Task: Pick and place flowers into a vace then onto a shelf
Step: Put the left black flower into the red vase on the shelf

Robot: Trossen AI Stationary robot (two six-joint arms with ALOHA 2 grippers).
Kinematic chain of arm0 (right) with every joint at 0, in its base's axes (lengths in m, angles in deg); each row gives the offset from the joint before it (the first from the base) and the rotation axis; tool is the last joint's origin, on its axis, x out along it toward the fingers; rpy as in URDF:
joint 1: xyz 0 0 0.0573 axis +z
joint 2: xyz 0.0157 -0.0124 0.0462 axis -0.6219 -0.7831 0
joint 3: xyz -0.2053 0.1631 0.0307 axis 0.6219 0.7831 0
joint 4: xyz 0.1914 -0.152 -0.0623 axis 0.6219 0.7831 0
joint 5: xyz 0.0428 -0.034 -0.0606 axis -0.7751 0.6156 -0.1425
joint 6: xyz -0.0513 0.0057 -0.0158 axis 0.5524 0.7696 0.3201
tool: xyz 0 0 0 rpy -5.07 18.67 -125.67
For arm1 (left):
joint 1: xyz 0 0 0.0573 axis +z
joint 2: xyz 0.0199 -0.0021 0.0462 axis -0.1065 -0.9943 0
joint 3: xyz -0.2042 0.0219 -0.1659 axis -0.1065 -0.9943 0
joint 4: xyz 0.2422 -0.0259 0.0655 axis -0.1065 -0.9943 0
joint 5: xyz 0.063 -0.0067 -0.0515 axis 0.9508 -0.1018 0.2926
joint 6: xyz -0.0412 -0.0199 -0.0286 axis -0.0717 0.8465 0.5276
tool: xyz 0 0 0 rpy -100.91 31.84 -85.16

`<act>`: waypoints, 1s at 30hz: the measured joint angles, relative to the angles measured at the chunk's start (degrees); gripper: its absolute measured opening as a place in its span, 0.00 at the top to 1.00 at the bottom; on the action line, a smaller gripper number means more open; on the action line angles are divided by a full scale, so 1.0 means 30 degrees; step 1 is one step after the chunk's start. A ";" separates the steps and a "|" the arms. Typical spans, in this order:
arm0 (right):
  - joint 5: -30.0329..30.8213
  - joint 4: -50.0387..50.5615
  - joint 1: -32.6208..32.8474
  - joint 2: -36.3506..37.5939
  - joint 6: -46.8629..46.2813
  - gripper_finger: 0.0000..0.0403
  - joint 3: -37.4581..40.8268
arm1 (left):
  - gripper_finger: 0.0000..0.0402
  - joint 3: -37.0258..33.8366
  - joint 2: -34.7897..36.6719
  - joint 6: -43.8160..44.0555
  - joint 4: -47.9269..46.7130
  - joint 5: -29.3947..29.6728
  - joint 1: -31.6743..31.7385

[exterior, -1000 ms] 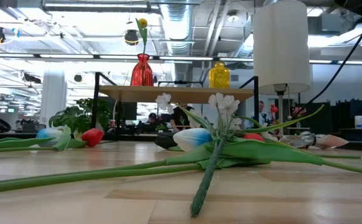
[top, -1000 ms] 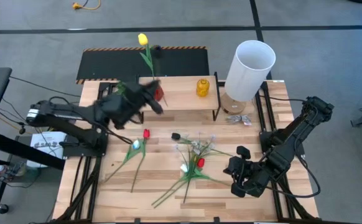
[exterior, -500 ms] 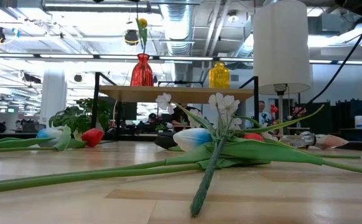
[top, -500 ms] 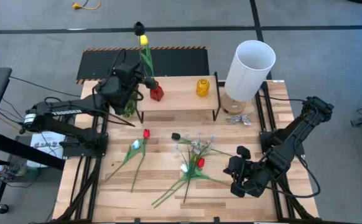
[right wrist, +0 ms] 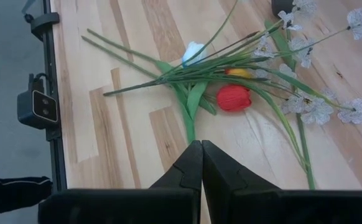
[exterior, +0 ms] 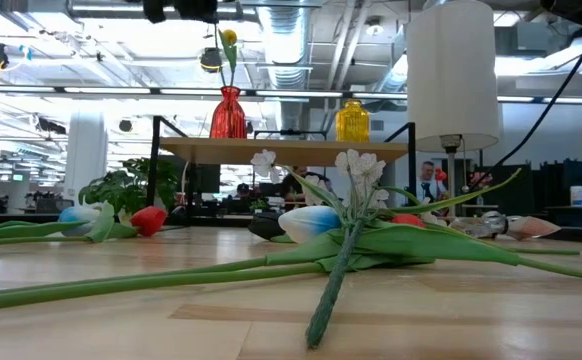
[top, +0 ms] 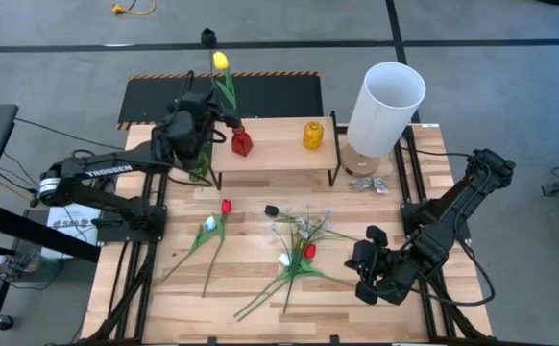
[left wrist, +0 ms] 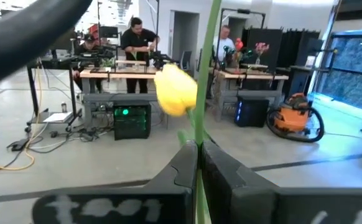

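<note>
1. Your left gripper (top: pixel 224 117) sits in the upper left of the high view, over the left end of the shelf (top: pixel 279 157). Its jaws are pressed together on the green stem of the black tulip.
2. A yellow tulip stands in the red vase (top: pixel 242 142), which rests on the shelf's left part. In the low view, the bloom (exterior: pixel 229 38) rises above the vase (exterior: pixel 228 113).
3. In the left wrist view, you see the black tulip's stem running up between the two dark fingers (left wrist: pixel 184 168), with the yellow head (left wrist: pixel 176 91) just beside it.
4. A yellow vase (top: pixel 313 135) stands on the shelf to the right of the red one, apart from it.
5. Your right gripper (top: pixel 368 285) waits low at the lower right of the high view, jaws fully closed and holding nothing.
6. The other flowers (top: pixel 294 252) lie loose on the worktop (top: pixel 183 298) in front of the shelf: a bundle with a red tulip (right wrist: pixel 233 98), a white tulip (right wrist: pixel 194 51) and small white blossoms (right wrist: pixel 318 110) at centre.
7. Two more tulips (top: pixel 218 217) lie left of that bundle, near it.
8. A white lampshade (top: pixel 385 106) stands at the upper right, beside the shelf's right end.
</note>
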 joint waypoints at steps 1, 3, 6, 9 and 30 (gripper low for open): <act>0.0000 -0.0007 0.0000 0.0000 0.0000 1.00 0.0000 | 1.00 -0.0147 -0.0112 0.0196 0.0218 -0.0013 0.0000; 0.0000 -0.0007 0.0000 0.0000 -0.0007 1.00 0.0000 | 1.00 -0.0574 -0.0158 0.0333 0.0166 0.0033 0.0124; 0.0000 -0.0015 0.0000 0.0000 -0.0203 1.00 0.0000 | 1.00 -0.1106 -0.0130 0.0503 0.1117 0.0069 0.0200; 0.0000 0.0000 0.0000 0.0003 -0.0364 1.00 0.0000 | 1.00 -0.1256 -0.0138 0.0645 0.1137 0.0127 0.0291; 0.0079 0.0058 0.0000 0.0000 -0.0372 1.00 0.0000 | 1.00 -0.2054 -0.1216 0.3570 0.0240 0.0137 0.0284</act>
